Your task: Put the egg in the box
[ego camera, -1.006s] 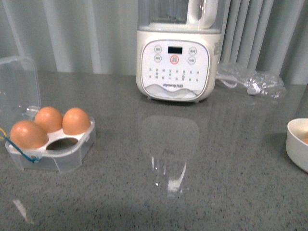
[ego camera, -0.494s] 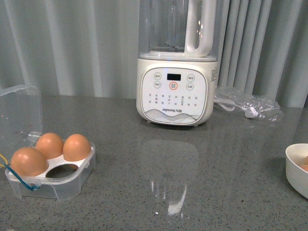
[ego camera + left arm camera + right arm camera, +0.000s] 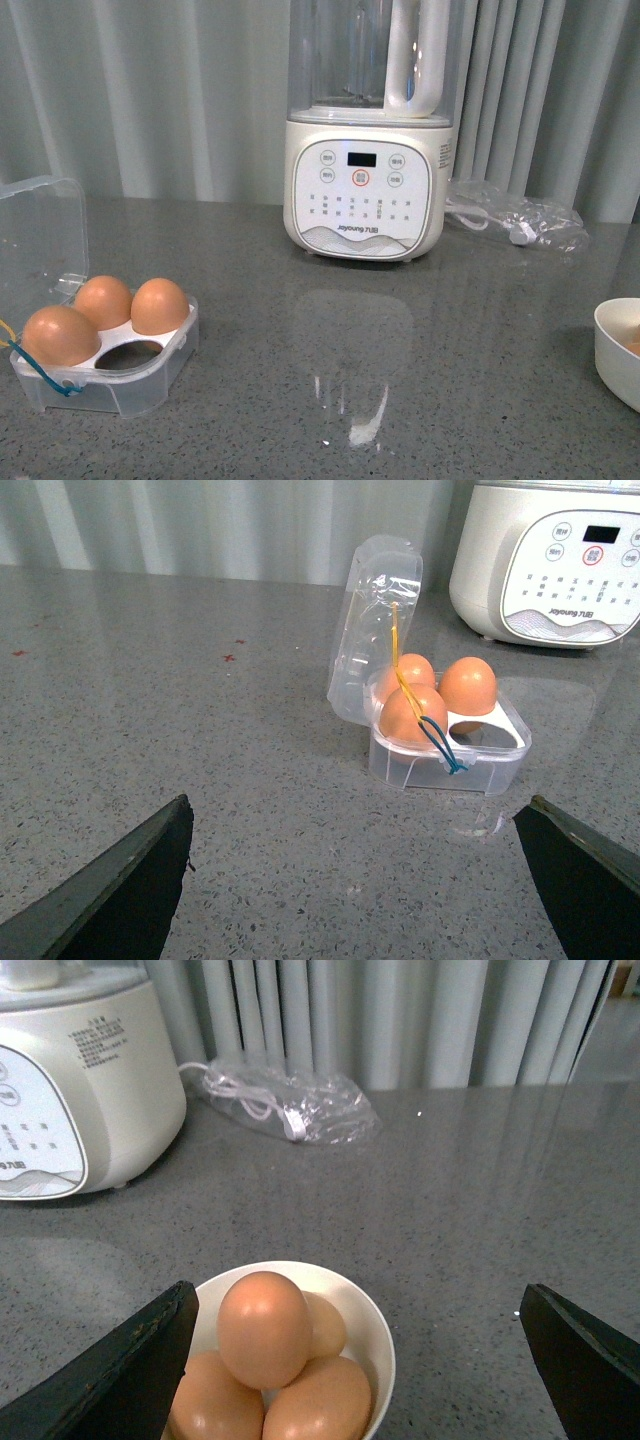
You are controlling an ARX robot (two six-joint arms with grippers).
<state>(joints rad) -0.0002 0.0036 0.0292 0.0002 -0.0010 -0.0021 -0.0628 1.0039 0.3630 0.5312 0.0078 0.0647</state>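
view has tipped upward; open box (image 3: pixel 140 385) holds three eggs (image 3: pixel 159 306).

From here I read the bench (image 3: pixel 480 380) as polished grey speckled stone, glossy enough to mirror the blender (image 3: pixel 360 195). The blender's base is smooth cream plastic, with a clear jug (image 3: pixel 340 50) on top. The box (image 3: pixel 145 380) is shiny clear plastic with a white tray (image 3: pixel 503 718) and thin elastic loops (image 3: pixel 432 742). The eggs (image 3: pixel 160 305) are brown and smooth with a faint sheen. The bowl (image 3: pixel 372 1322) is glossy white, the bag (image 3: pixel 300 1100) crinkled clear film, and the curtain (image 3: pixel 150 90) matt cloth.
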